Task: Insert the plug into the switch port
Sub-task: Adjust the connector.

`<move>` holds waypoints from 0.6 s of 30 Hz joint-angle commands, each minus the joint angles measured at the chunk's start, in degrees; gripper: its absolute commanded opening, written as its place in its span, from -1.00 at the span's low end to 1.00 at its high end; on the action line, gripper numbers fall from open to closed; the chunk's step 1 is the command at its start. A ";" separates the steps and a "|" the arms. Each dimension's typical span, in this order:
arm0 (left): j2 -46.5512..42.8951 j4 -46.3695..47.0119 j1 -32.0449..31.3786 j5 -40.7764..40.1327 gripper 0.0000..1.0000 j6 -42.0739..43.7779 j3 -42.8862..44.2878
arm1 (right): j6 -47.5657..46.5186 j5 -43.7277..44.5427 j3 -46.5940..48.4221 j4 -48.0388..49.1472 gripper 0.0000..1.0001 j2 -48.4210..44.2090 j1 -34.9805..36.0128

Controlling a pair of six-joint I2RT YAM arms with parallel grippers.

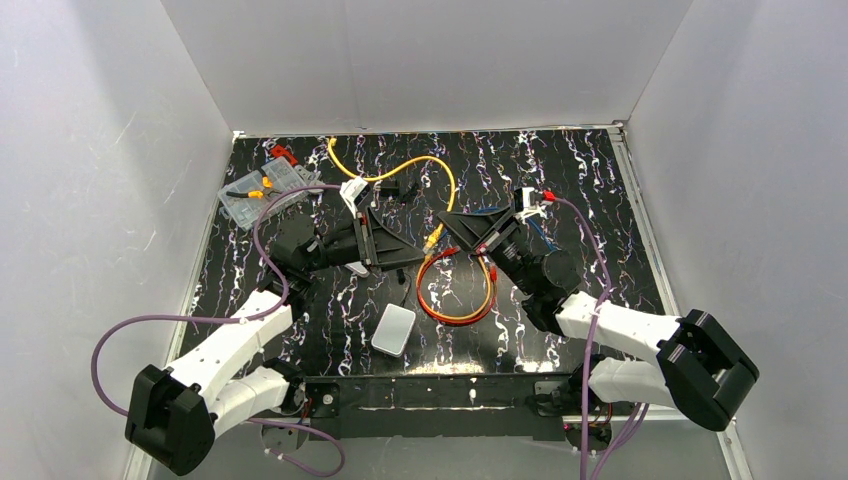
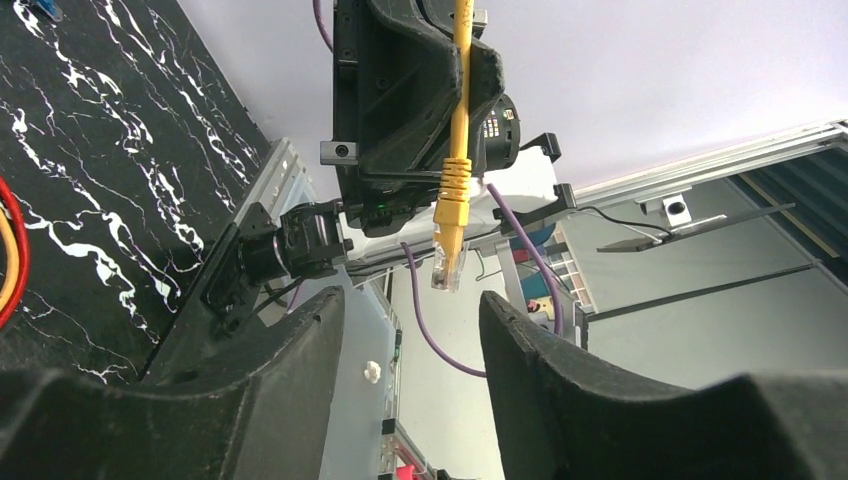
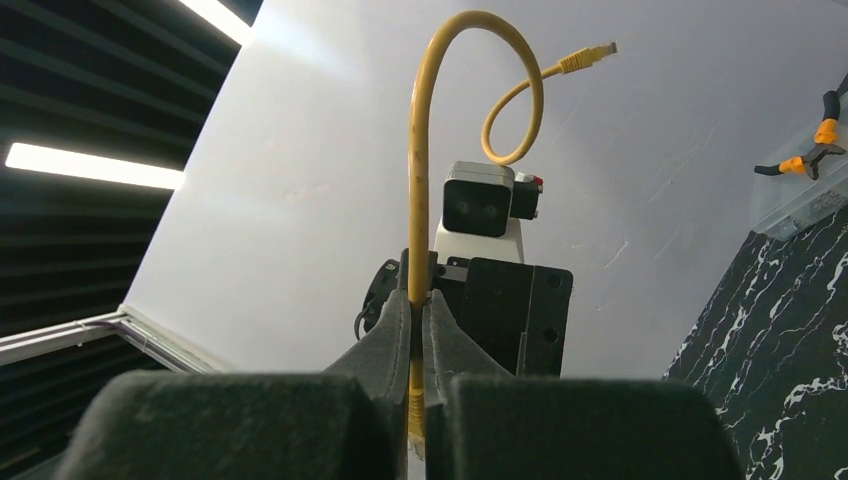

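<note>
Closest to the left wrist lens: 2 black fingers [image 2: 300,350] of the left gripper [image 2: 410,330], standing apart with a clear gap, gripping nothing. Just above that gap, hanging tip-down and touching neither finger: 1 yellow plug [image 2: 448,262] with a clear end. Cord pinched above the plug's boot by the right gripper [image 3: 418,340], jaws closed tight on the yellow cable [image 3: 415,200]. Beyond the pinch, cable arcing up, curling into 1 loop and ending in a 2nd plug [image 3: 590,55], free in the air.

2 arms in the top view. Left arm [image 1: 230,345] reaching from the near-left corner toward mid-table, fingers pointing right. Right arm [image 1: 620,325] reaching from the near-right corner, fingers pointing left. Both grippers almost tip to tip above the black marbled table [image 1: 480,345].

1 pale grey-white box [image 1: 394,329] lying flat near the front edge, between the 2 bases, well apart from the held plug and just beside 1 orange-red cable coil [image 1: 457,292]. Switch port in its edge too small to make out. Far left: 1 clear case [image 1: 285,178] holding 1 pair of orange-handled pliers [image 1: 255,186].
</note>
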 commanded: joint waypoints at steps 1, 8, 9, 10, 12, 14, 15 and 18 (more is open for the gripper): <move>-0.15 2.46 -0.49 1.76 -0.02 0.06 1.01 | 0.54 -0.14 2.89 5.64 -0.97 0.03 0.39; 0.67 3.69 -0.84 2.21 -0.13 -0.39 1.40 | 2.94 -3.21 3.57 8.25 -0.97 3.23 0.63; 0.68 3.67 -0.84 2.26 -0.13 -0.32 1.47 | 3.48 -3.46 3.57 8.70 -0.97 3.72 0.69; 0.65 3.63 -0.84 2.36 -0.14 -0.30 1.46 | 3.77 -3.74 3.64 9.03 -0.97 4.24 0.66; 0.56 3.36 -0.93 2.56 -0.16 -0.17 1.62 | 4.29 -4.02 3.71 9.78 -0.97 5.04 0.69; 0.29 3.04 -0.86 2.66 -0.19 0.03 1.72 | 4.52 -4.37 3.79 10.42 -0.97 5.75 0.78; 0.26 2.91 -0.92 2.70 -0.20 0.05 1.76 | 4.62 -4.55 3.86 10.68 -0.97 6.02 0.79; -0.03 2.76 -0.93 2.71 -0.24 0.12 1.75 | 4.82 -4.84 3.80 11.29 -0.97 6.46 0.74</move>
